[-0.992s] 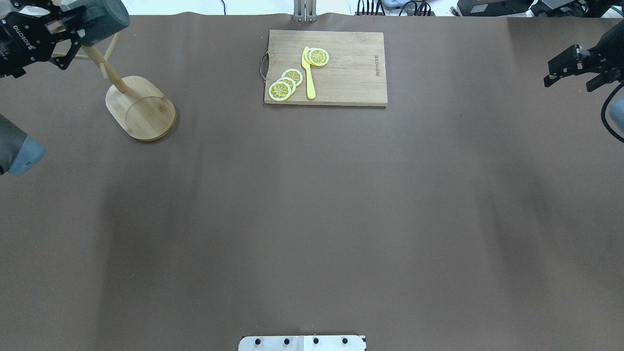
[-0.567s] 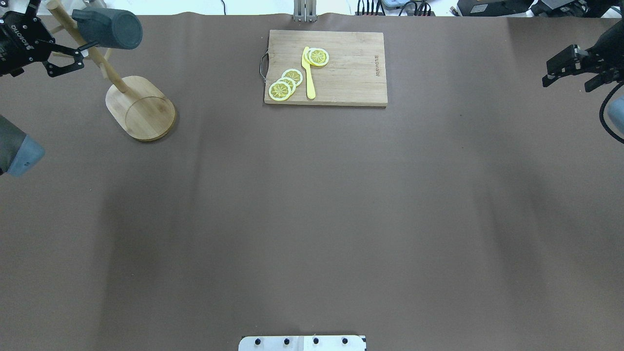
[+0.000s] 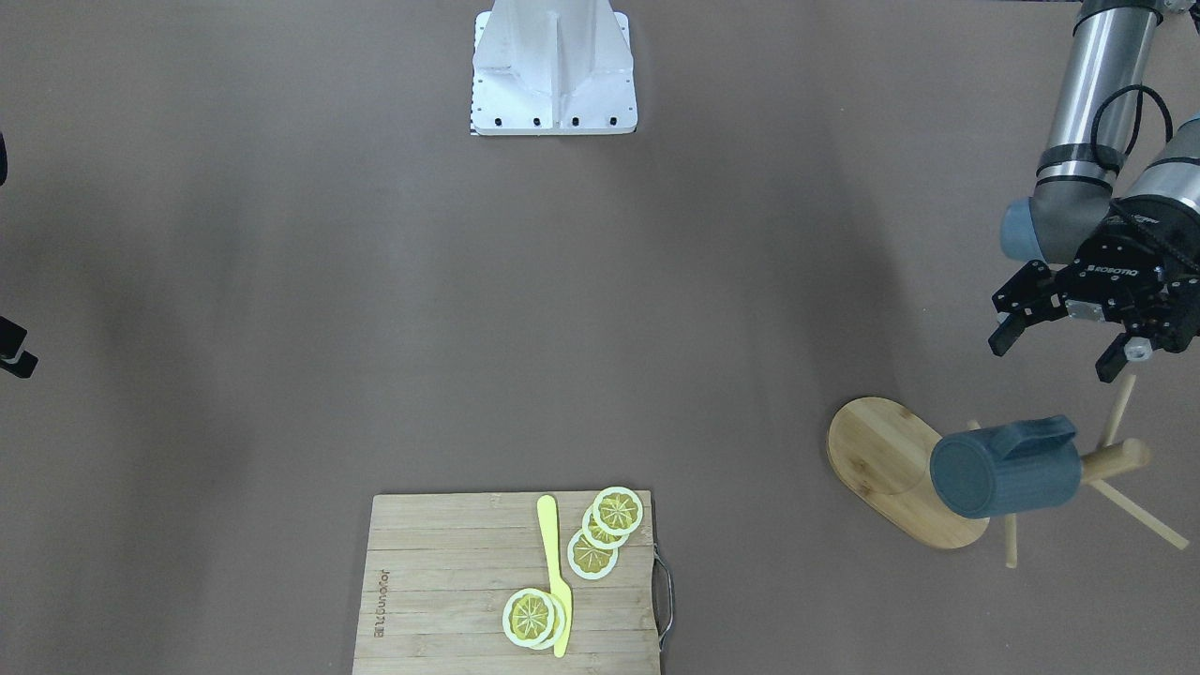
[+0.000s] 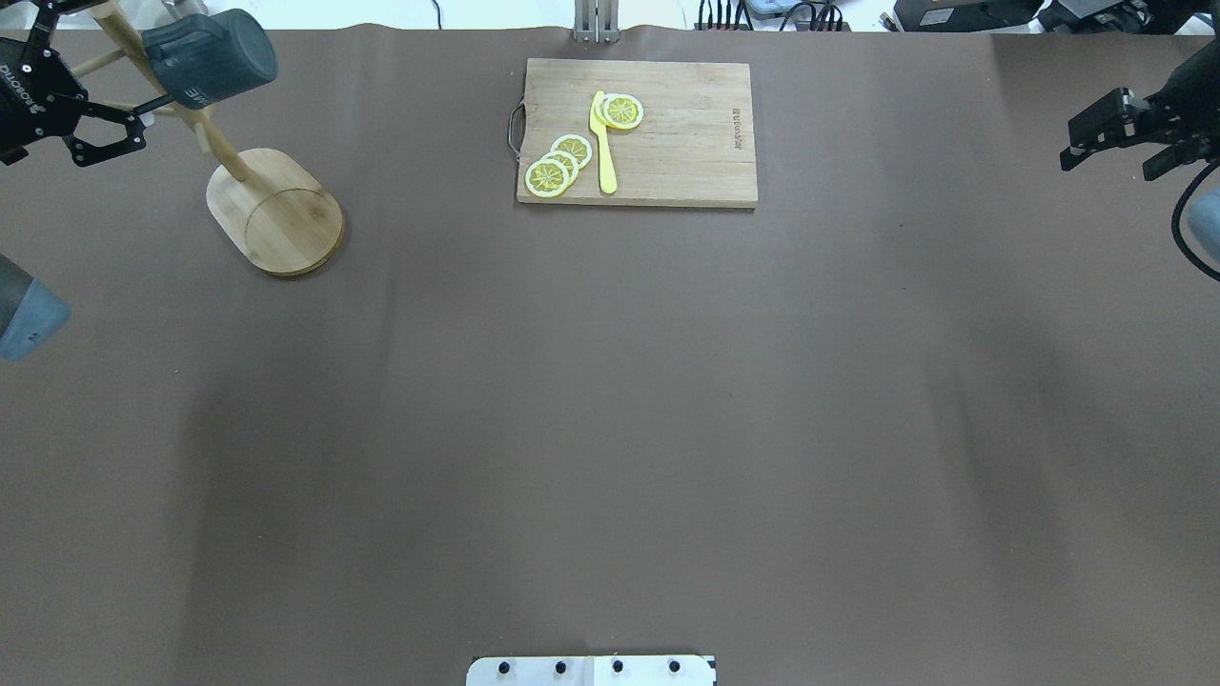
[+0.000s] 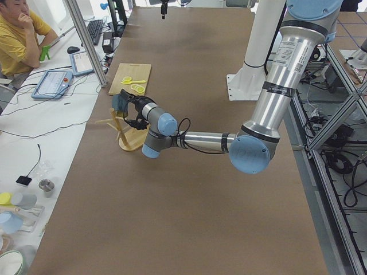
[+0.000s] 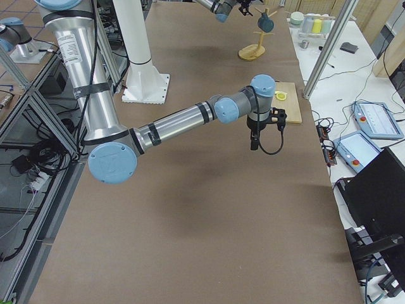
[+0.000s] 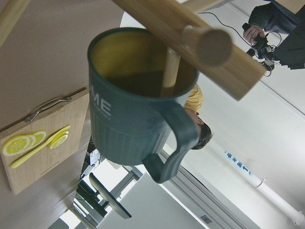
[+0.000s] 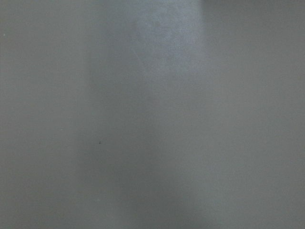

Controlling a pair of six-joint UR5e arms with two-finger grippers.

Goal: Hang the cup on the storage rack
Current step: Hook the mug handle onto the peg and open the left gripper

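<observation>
The dark blue-grey cup [image 4: 214, 59] hangs on the bamboo storage rack [image 4: 276, 214] at the table's far left. In the left wrist view a peg [image 7: 169, 71] runs into the cup's yellow mouth [image 7: 138, 109], and nothing passes through the handle. The cup lies tilted sideways over the rack's base [image 3: 881, 459], as the front view [image 3: 1008, 469] shows. My left gripper [image 4: 119, 133] is open and empty, a short way from the cup [image 3: 1055, 354]. My right gripper [image 4: 1110, 162] hovers open and empty at the table's far right.
A rectangular bamboo cutting board [image 4: 667, 143] with lemon slices and a yellow knife [image 4: 603, 143] lies at the back centre. The robot's base plate [image 3: 553, 75] is at the near edge. A person sits beyond the table's far side in the exterior left view [image 5: 17, 40].
My left gripper has let go of the cup and drawn back from the rack. The cup stays on the peg. The right arm has barely moved.
</observation>
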